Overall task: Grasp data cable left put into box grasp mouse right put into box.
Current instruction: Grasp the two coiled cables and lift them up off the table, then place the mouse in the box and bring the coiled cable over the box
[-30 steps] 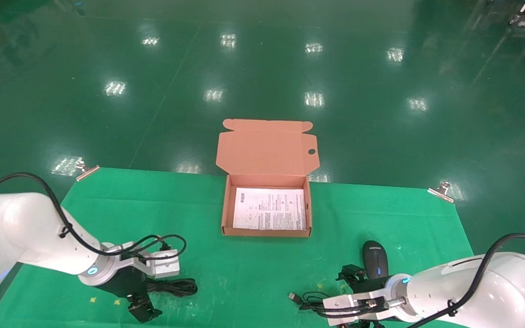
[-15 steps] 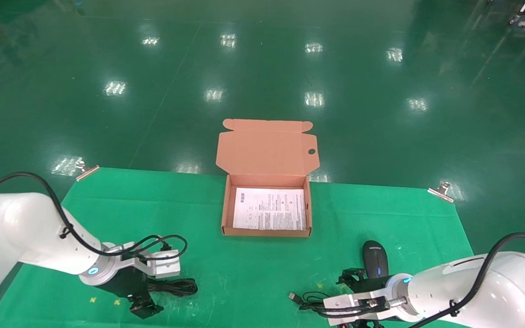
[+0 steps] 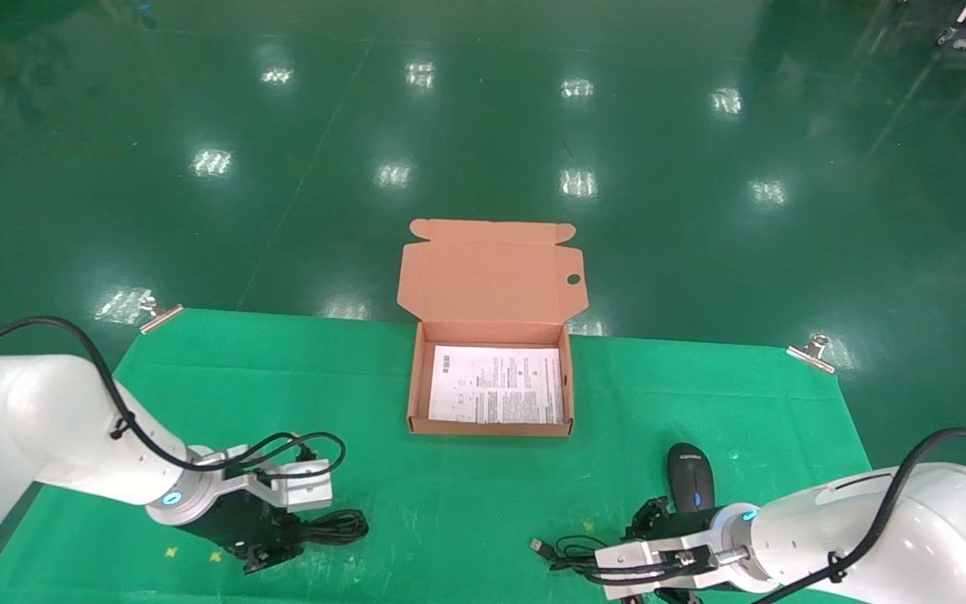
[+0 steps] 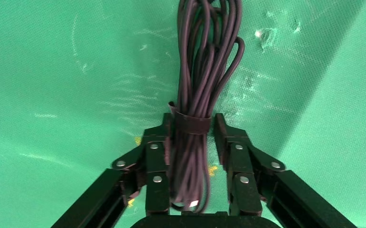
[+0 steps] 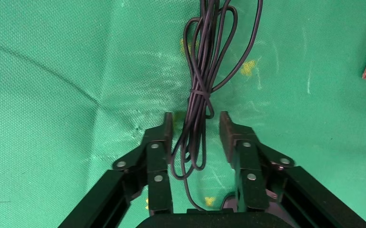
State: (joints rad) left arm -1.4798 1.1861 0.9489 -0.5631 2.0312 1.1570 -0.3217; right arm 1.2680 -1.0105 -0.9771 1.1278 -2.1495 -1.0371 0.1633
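The data cable (image 3: 334, 527), a black bundle of long loops with a strap round it, lies on the green cloth at the near left. My left gripper (image 3: 275, 547) is low over its near end and closing. In the left wrist view the data cable (image 4: 195, 95) runs between the fingers of that gripper (image 4: 192, 121), with slim gaps either side. The black mouse (image 3: 691, 485) sits at the near right, its blue wheel lit. My right gripper (image 3: 649, 518) is closing just left of it. In the right wrist view this gripper (image 5: 196, 121) straddles the mouse's thin cord (image 5: 202, 76). The open box (image 3: 490, 428) stands mid-table.
A printed paper sheet (image 3: 495, 394) covers the box floor, and the flap lid (image 3: 491, 268) stands open at the back. The mouse's USB plug (image 3: 540, 547) lies on the green cloth (image 3: 449, 503). Metal clips (image 3: 160, 315) hold the cloth's far corners.
My left gripper has sunk slightly and is closing on the data cable. The right gripper has sunk slightly by the mouse. The mouse and box have not moved.
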